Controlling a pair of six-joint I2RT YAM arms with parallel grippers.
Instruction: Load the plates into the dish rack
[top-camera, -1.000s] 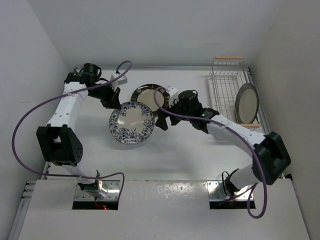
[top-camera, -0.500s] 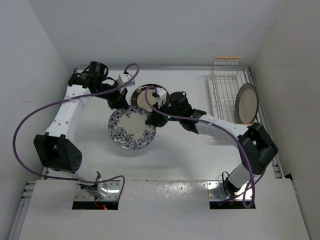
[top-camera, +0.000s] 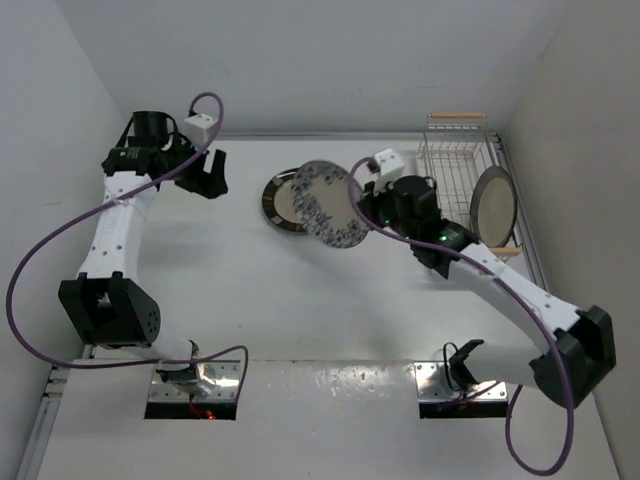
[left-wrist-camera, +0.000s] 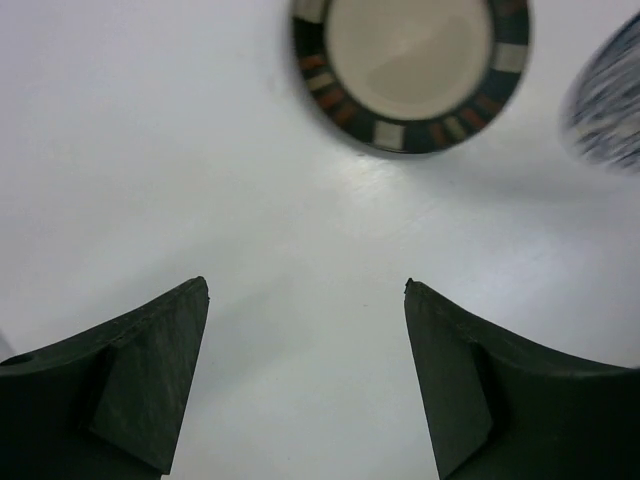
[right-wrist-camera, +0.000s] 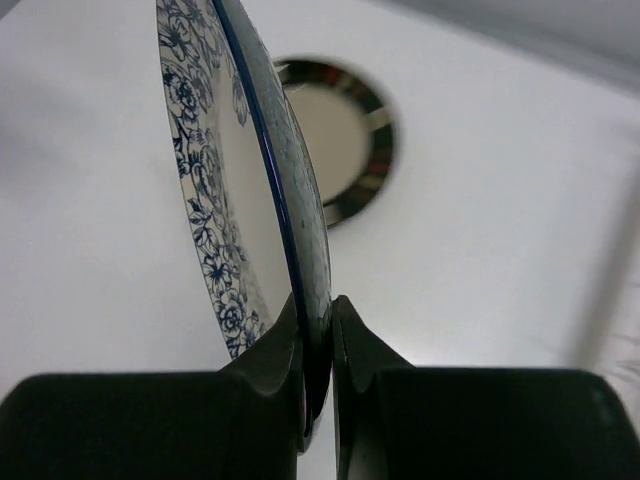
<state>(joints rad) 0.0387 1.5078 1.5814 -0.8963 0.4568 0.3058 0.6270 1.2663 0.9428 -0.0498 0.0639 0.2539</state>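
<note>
Blue-and-white plate (top-camera: 330, 203) is off the worktop (top-camera: 250, 290), pinched at its rim by the right end effector (top-camera: 362, 203). In the right wrist view both fingers are pressed onto the rim edge-on (right-wrist-camera: 318, 322), so the plate is near vertical and slightly tilted.

Key relation: dish rack (top-camera: 455, 165) is just to the right of that end effector, at the far right of the worktop. Its long axis runs near-to-far. Right arm is clearly the nearer one, so the load should be its job.

- In the top view the held plate's long axis runs diagonally, far-left to near-right. I'd guess it needs a wrist yaw to line up with the wires before lowering.
- Grey-rimmed cream plate (top-camera: 494, 207) is already standing in the near half of the rack. The far half looks like the free slot, though wire spacing is too fine to read.
- Striped-rim plate (top-camera: 279, 200) lies flat on the worktop, just left of the held one and partly behind it in the top view.

Left end effector (top-camera: 210, 176) is spread wide with nothing in it (left-wrist-camera: 306, 292), at the far left. The striped-rim plate (left-wrist-camera: 410, 70) is ahead of it, apart, and the rack is well away from it.
</note>
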